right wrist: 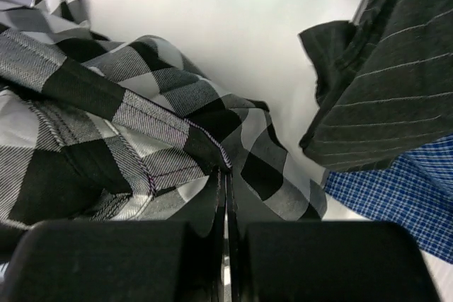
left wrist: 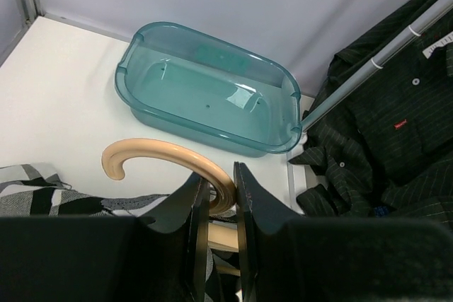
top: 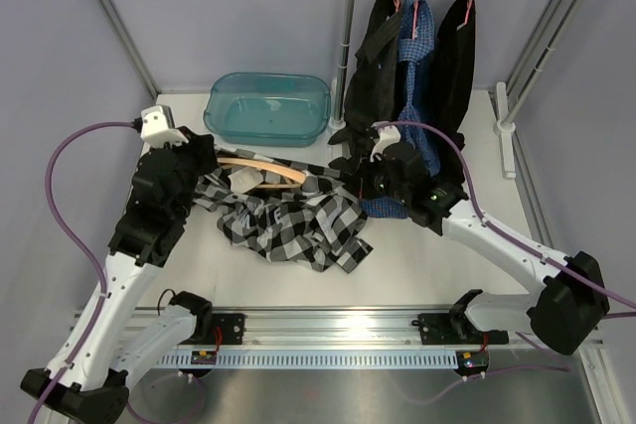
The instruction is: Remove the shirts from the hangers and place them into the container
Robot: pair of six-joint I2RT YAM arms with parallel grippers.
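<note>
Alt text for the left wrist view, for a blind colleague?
The left claw is shut on the pale wooden hanger, over the checked shirt on the white table. Behind sits the empty teal tub; a black shirt hangs at right.

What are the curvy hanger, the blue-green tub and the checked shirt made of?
The hanger looks like pale wood: smooth, matte, light tan. The tub looks like plastic: see-through teal, glossy, with shiny reflections. The checked shirt seems to be woven cloth, maybe cotton: soft folds and a visible weave.

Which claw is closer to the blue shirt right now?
Right. The right claw pinches the check shirt just beside the blue shirt's hem; the left claw grips the hanger farther left, by the tub.
</note>
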